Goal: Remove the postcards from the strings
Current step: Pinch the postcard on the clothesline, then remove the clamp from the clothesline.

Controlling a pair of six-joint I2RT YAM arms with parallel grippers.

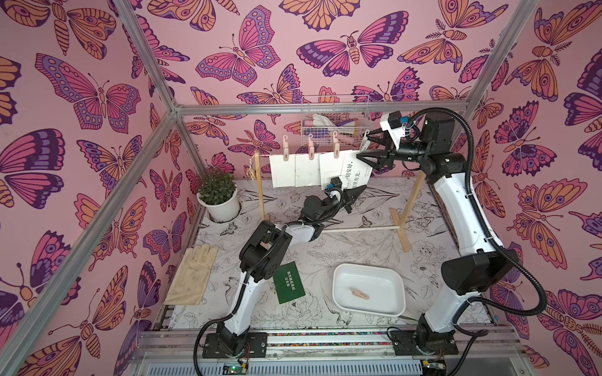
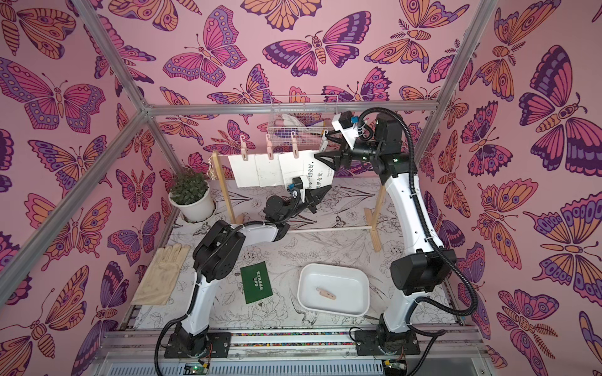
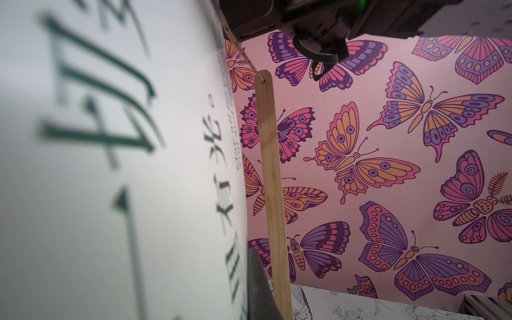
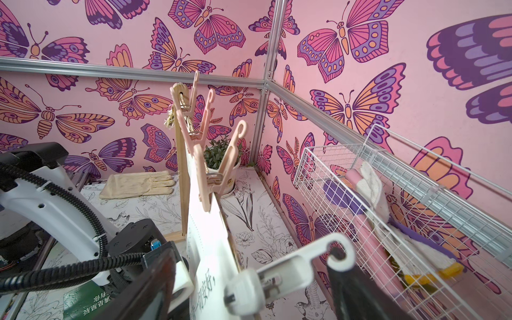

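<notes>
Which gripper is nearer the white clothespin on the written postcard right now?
Right. The right gripper has its open jaws either side of the white clothespin. The left gripper is below it, shut on the written postcard at its bottom edge.

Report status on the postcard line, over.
Left pincer shut on written postcard, bottom edge. Right pincer open around its white clothespin. Three white postcards pegged on string; green postcard on table. Wire basket close behind.

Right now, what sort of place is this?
Probably a staged robot test booth, not a real room: butterfly wallpaper on a metal frame, two robot arms bolted to a rail, and a wooden rack with cards pegged to a string.
</notes>
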